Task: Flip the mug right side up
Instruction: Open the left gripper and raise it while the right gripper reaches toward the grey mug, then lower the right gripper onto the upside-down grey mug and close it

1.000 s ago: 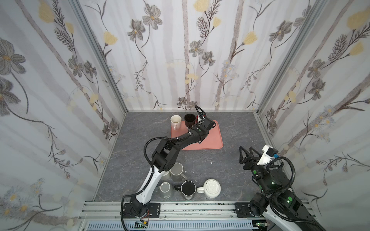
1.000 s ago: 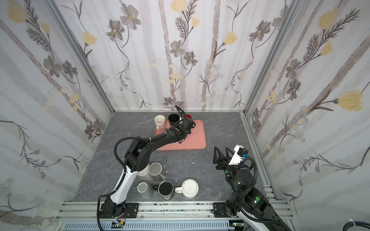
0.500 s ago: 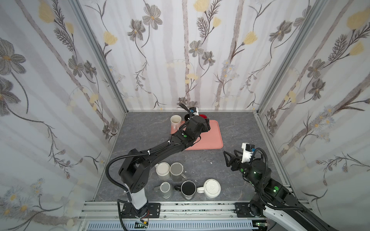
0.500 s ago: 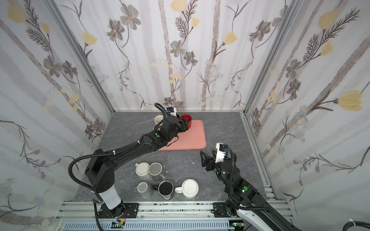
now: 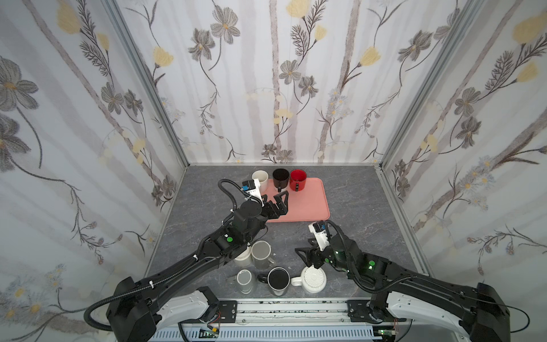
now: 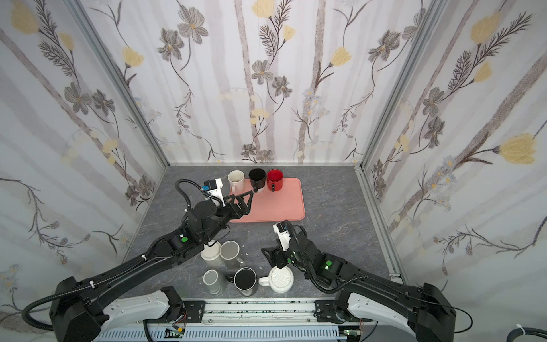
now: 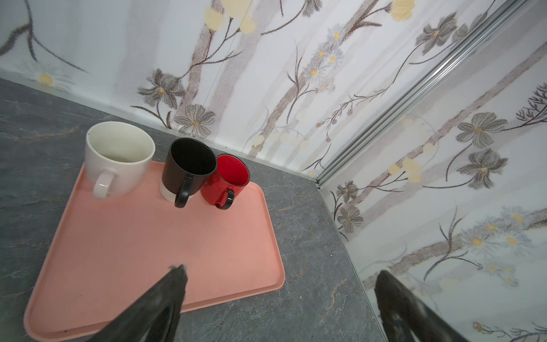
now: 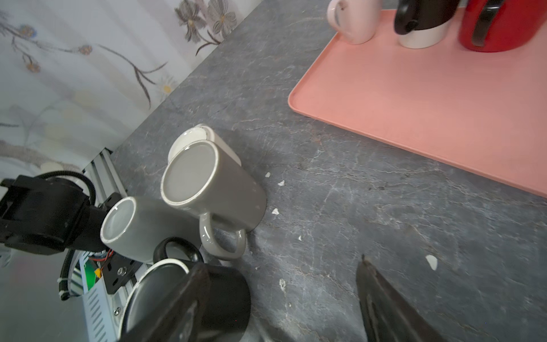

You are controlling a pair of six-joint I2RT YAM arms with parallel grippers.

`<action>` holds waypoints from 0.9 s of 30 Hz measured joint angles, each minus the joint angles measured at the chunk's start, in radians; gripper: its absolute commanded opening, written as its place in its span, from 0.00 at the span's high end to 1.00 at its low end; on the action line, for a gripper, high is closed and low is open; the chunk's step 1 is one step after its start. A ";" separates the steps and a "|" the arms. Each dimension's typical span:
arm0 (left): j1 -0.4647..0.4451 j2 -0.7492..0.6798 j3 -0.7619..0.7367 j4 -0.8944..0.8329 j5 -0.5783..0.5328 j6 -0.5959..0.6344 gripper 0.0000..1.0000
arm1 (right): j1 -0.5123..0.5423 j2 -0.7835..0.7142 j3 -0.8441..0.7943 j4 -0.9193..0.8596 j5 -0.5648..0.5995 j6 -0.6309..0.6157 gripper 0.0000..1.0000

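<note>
Wide open and empty: the left gripper [image 5: 275, 199] is hanging over the near left part of the tray [image 5: 307, 208], mid-frame in both top views. Its wrist view is showing both fingers [image 7: 165, 296] spread with only the tray's edge and bare table between them. A second ago it was reaching into the tray's back row, jaws narrower; since then it has been opening and pulling back toward the lower frame. The red mug [image 5: 298, 178] is now standing mouth-up at the tray's far edge, tight beside the black mug [image 5: 280, 177], handle facing the lower frame. Reading: that one is let go and done.

The right gripper [image 5: 305, 256] is also spread, gripping nothing. It has been swinging in from the right and is now hovering just beside the ribbed mug [image 5: 314, 278], which is sitting base-up on the table [image 5: 355, 207], lower middle of the frame. Likely going on past it to the mugs on its left.

Room: the ribbed mug's handle is pointing left at the front black mug [image 5: 278, 280], nearly touching. The rail [image 5: 296, 306] is running just below both. The left forearm is passing left of the grey mug [image 5: 261, 253] group, so coming in from the right or from above looks freest. The tray's near half is lying bare for a set-down.
</note>
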 measured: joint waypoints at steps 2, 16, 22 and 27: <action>0.001 -0.064 -0.043 -0.006 -0.016 0.001 0.00 | 0.039 0.055 0.043 -0.009 0.003 -0.020 0.23; 0.006 -0.364 -0.183 -0.113 -0.125 0.027 0.00 | 0.200 0.446 0.378 -0.137 0.055 -0.092 0.00; 0.009 -0.413 -0.196 -0.143 -0.155 0.047 0.00 | 0.219 0.560 0.461 -0.135 0.102 -0.100 0.00; 0.017 -0.447 -0.209 -0.164 -0.178 0.051 0.00 | 0.223 0.642 0.515 -0.121 0.135 -0.097 0.00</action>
